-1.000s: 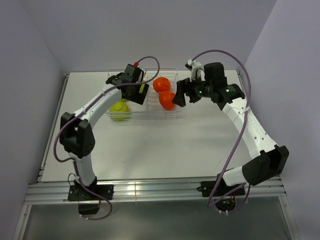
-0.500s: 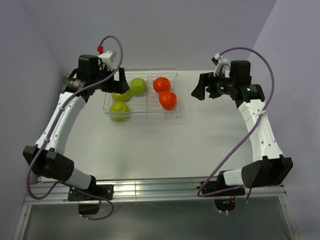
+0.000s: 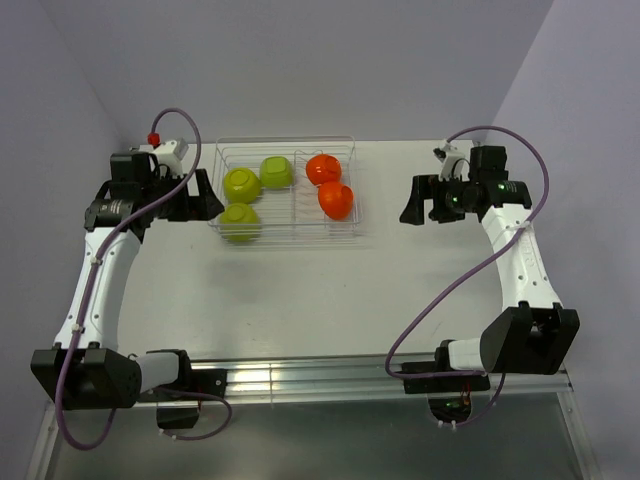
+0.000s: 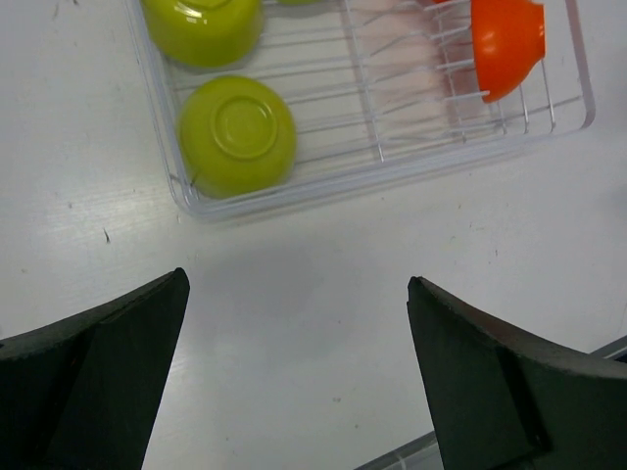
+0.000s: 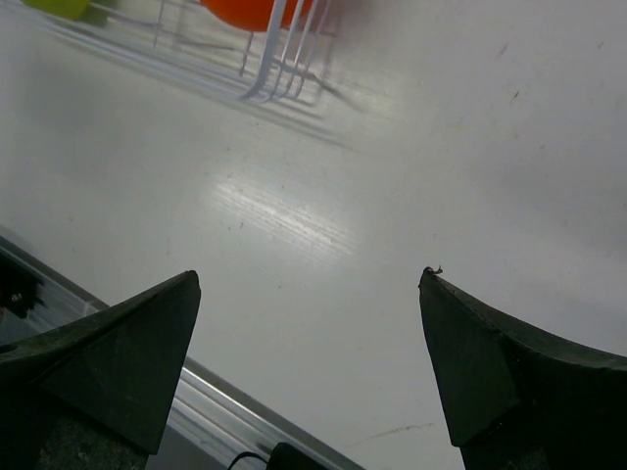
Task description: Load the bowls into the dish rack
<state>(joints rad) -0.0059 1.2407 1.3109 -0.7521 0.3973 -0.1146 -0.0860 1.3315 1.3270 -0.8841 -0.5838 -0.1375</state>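
The wire dish rack [image 3: 290,228] stands at the back middle of the table. Three lime-green bowls [image 3: 241,183] [image 3: 276,171] [image 3: 240,222] sit in its left half and two orange bowls [image 3: 322,168] [image 3: 336,200] in its right half. My left gripper [image 3: 208,203] is open and empty, just left of the rack. My right gripper [image 3: 412,200] is open and empty, right of the rack. The left wrist view shows the rack [image 4: 392,176], two green bowls [image 4: 237,135] [image 4: 204,27] and an orange bowl [image 4: 506,41]. The right wrist view shows the rack's corner [image 5: 284,54] and an orange bowl [image 5: 257,12].
The white table [image 3: 300,290] has a metal rail [image 3: 300,380] along its near edge. Lilac walls stand close on the left, back and right.
Both arms have pulled back from the rack, the left one to the left, the right one to the right. The green bowls and the orange bowls still rest in the rack.
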